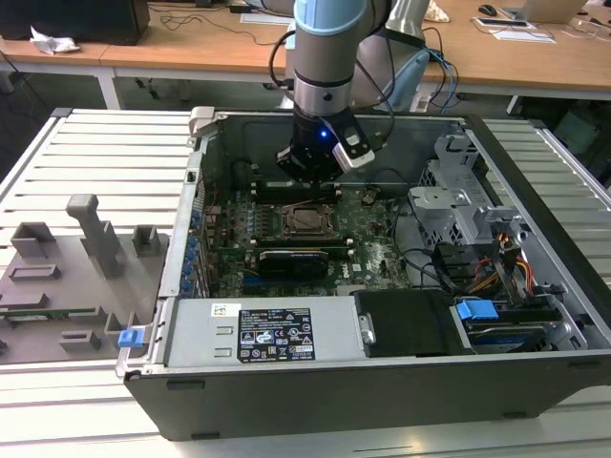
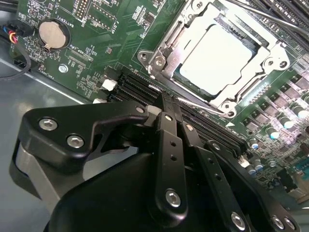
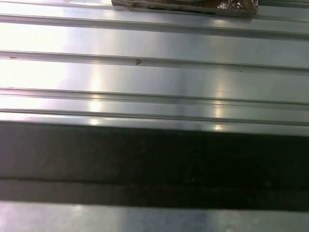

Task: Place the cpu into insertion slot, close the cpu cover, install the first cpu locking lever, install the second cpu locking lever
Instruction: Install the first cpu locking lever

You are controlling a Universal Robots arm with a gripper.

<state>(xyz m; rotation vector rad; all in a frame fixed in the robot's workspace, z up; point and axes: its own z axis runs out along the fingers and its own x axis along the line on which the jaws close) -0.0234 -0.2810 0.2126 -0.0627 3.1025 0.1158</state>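
Fingers (image 2: 166,108) look drawn together, tips meeting at a thin lever (image 2: 193,104) that runs along the near edge of the socket; whether they actually pinch it cannot be told. Gripper (image 2: 164,104) is black, with bolted linkage bars, and fills the lower half of the second wrist view.

Just past the tips: cpu (image 2: 215,58), silver-grey top, lying flat in the socket. Cover (image 2: 188,29), a silvery frame, is down around it, the chip showing through the square window. A second thin lever (image 2: 260,12) crosses beyond the far side of the socket.

Motherboard (image 2: 96,43) is green. Coin battery (image 2: 52,34) sits well away from the socket, near the board edge. Black memory slots (image 2: 133,84) lie between gripper and socket.

Exterior view: gripper (image 1: 310,181) hangs over the far edge of the socket, arm (image 1: 327,57) coming straight down into the open case (image 1: 334,382). Cpu (image 1: 307,219) sits mid-board, just in front of the gripper. Drive cage (image 1: 449,205) stands toward the exterior view's right, a blue clip (image 1: 475,310) near the front corner. A grey fixture tray (image 1: 67,277) lies on the table outside the case, on the exterior view's left.

First wrist view: ribbed aluminium table surface (image 3: 154,72) and a dark band (image 3: 154,164) across it.
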